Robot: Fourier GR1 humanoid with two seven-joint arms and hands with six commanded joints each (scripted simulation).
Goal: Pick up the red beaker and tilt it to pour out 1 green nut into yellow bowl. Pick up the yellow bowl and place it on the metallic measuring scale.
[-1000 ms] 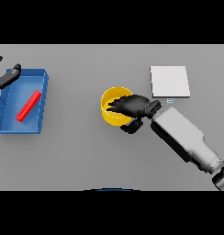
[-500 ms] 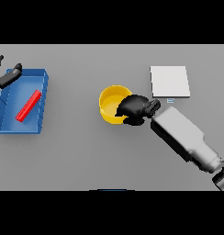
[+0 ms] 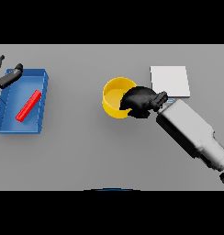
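The right robot hand (image 3: 140, 102) has its fingers curled over the right rim of the yellow bowl (image 3: 114, 95), grasping it just above the grey tabletop (image 3: 86, 151). The metallic measuring scale (image 3: 169, 81) lies just beside the bowl, further right. The red beaker (image 3: 28, 106) lies in a blue tray (image 3: 42, 103) at far left, where the left robot hand (image 3: 6, 77) rests released at the tray's corner.

The yellow bowl (image 3: 114, 95) is held upright left of the pale square scale (image 3: 169, 81), with the red beaker (image 3: 28, 106) lying flat.
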